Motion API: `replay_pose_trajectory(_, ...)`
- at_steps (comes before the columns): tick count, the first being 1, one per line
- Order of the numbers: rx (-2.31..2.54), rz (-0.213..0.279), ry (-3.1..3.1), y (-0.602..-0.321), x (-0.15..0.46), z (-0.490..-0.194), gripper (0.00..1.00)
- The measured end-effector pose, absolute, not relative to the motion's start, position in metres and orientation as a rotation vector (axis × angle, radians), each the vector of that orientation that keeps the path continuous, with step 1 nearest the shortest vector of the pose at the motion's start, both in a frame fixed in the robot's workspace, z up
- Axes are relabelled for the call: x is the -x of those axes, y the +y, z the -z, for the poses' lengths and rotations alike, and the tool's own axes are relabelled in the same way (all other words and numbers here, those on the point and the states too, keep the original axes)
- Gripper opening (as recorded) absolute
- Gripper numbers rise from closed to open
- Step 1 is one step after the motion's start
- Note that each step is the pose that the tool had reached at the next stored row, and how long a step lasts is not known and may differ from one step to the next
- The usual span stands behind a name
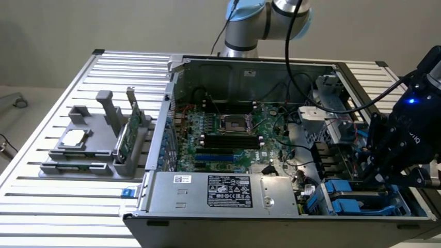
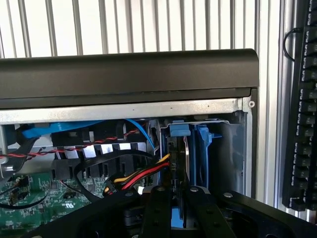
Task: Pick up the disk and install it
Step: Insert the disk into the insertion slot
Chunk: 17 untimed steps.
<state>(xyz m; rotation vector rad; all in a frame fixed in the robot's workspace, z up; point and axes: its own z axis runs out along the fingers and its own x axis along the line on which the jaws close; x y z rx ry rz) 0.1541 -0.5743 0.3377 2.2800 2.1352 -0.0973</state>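
The gripper (image 2: 174,198), nearest the wrist camera, stands with its two black fingers (image 2: 157,210) drawn close together on the thin edge of the disk (image 2: 179,158), which hangs upright between them, a strip of its blue carrier rail showing at the base of the fingers. The disk sits partly down inside the blue drive bay (image 2: 203,148) at the front corner of the open computer case (image 1: 241,67), so the work in hand looks to be the installing, with the lifting already done.

In the exterior view the case lies on its side on a slatted metal table (image 1: 62,201), the power supply (image 1: 227,192) along its near edge and the motherboard (image 1: 227,134) spread behind it. The arm's black wrist (image 1: 406,139) hangs over the bay corner on the exterior view's right, above the blue drive carriers (image 1: 348,199).

On the exterior view's left, well apart from the case, a grey parts holder (image 1: 96,150) carries an upright green circuit card (image 1: 127,132) and a small square silver chip (image 1: 74,137).

A bundle of red, yellow and black cables (image 2: 143,174) runs just beside the disk's edge. Judging from this, seating the drive calls for a straight, square push along the bay's guides, keeping the carrier rails aligned and the cables out of the slot; whether the disk is already fully home cannot be told.
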Motion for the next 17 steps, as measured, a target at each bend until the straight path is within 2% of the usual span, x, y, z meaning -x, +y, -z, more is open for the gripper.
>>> replay_pose_trajectory(17,-2.294,0.098,2.121,-0.5737,-0.1541,-0.3382,0.16)
